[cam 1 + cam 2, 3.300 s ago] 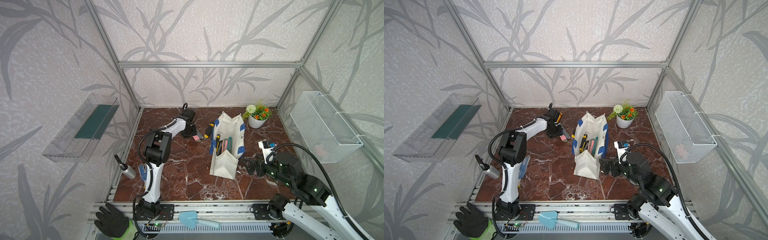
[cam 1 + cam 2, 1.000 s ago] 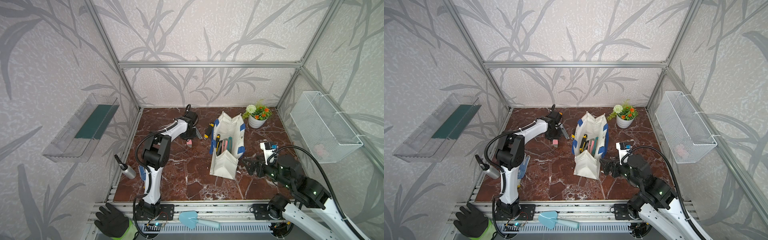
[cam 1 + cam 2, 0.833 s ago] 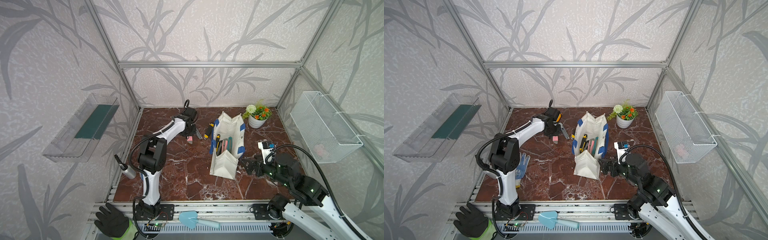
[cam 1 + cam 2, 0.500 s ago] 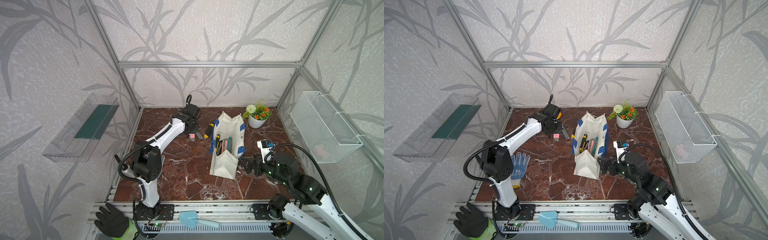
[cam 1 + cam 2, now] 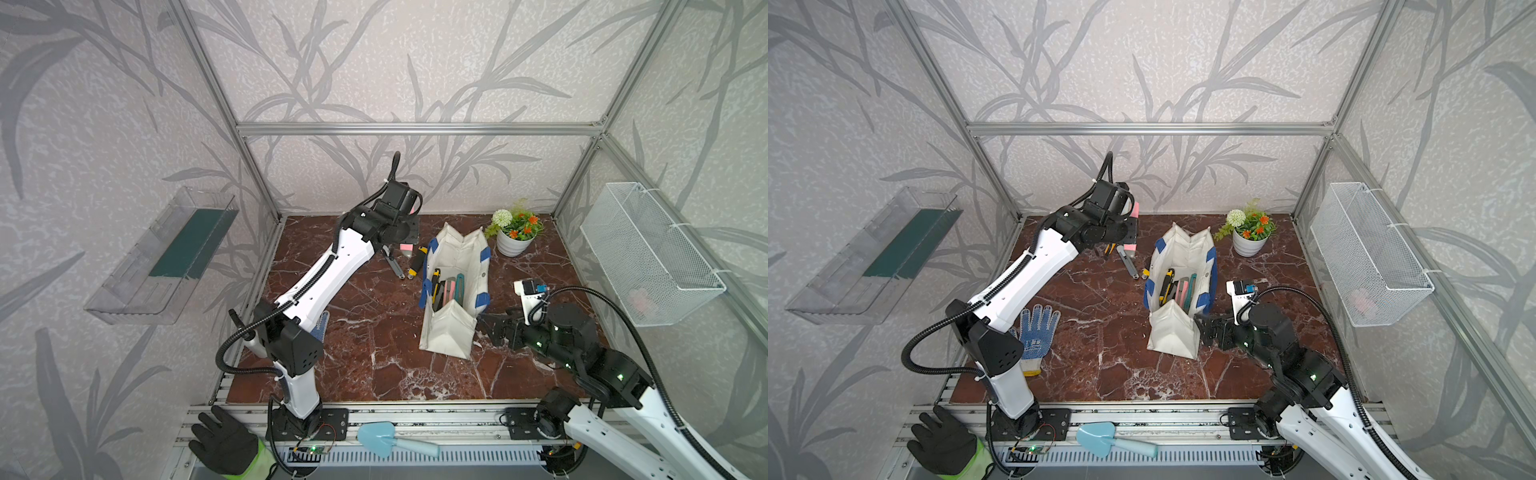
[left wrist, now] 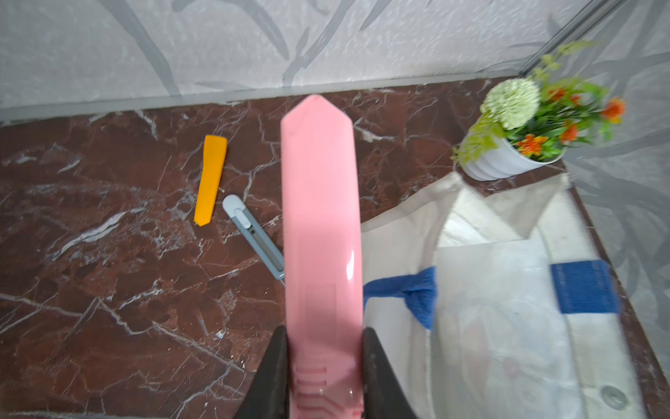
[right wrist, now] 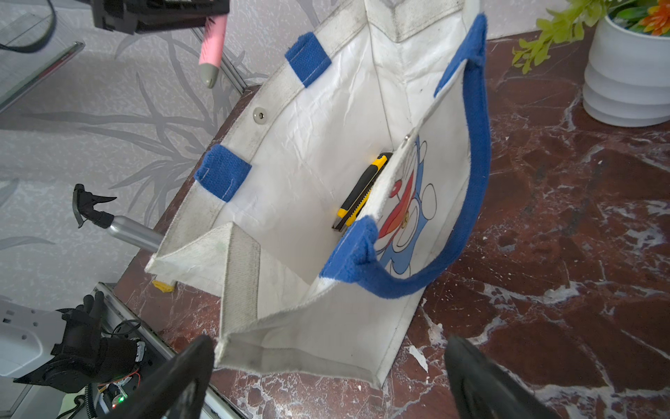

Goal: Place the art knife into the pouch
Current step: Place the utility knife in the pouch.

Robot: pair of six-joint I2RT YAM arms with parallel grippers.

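Across the worktop [image 5: 374, 374] the big change is the left arm [image 5: 328, 270]. From a low bend over the far-left corner a second ago, it now stretches out and stands higher, its wrist lifted clear of the marble. The pouch [image 5: 446, 332] has not shifted. It stands open mid-worktop, just right of the raised wrist, with a yellow-black cutter [image 7: 362, 188] and other tools already inside. The right gripper [image 5: 492, 328] sits at the pouch's near end as before, its fingers [image 7: 181, 373] spread wide and gripping nothing. The left gripper [image 6: 323, 335] has its fingers closed narrowly on the pink knife [image 6: 319, 217]. That knife is now off the worktop, in the air beside the pouch's far-left rim rather than over its mouth. A grey knife [image 6: 253, 235] and an orange one [image 6: 211, 179] lie on the marble below. The pick-up looks done; what seems to remain is carrying the knife right, over the opening, and letting it go.
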